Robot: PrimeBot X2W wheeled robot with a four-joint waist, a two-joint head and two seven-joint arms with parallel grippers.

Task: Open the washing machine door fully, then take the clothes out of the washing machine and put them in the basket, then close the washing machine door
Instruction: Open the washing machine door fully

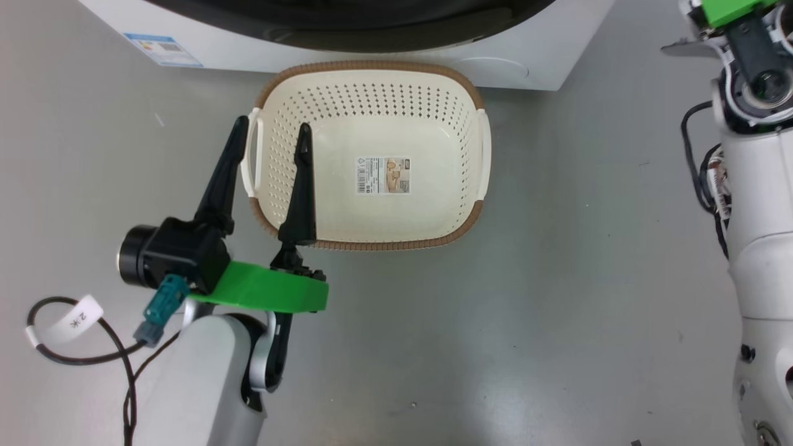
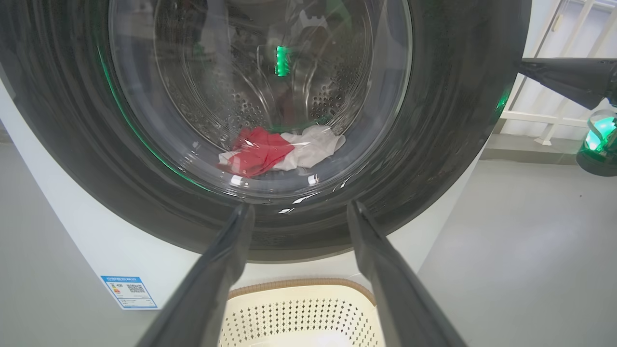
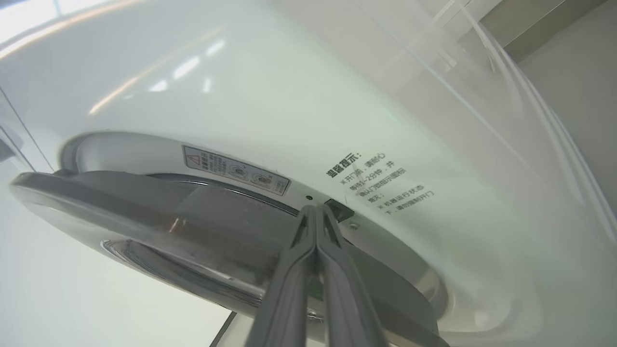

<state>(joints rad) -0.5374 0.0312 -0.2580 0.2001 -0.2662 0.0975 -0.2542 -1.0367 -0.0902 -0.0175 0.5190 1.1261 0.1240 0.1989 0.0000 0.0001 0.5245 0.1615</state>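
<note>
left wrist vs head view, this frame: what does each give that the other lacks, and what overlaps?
Left wrist: the glass bowl of the washing machine door, and through it the red and white clothes lying low in the steel drum.
Head: the whole basket, nothing in it but a sticker on its floor, plus the right arm's pale forearm.
Both: the white front of the washing machine with its blue label, the basket's rim, and the open left gripper.
</note>
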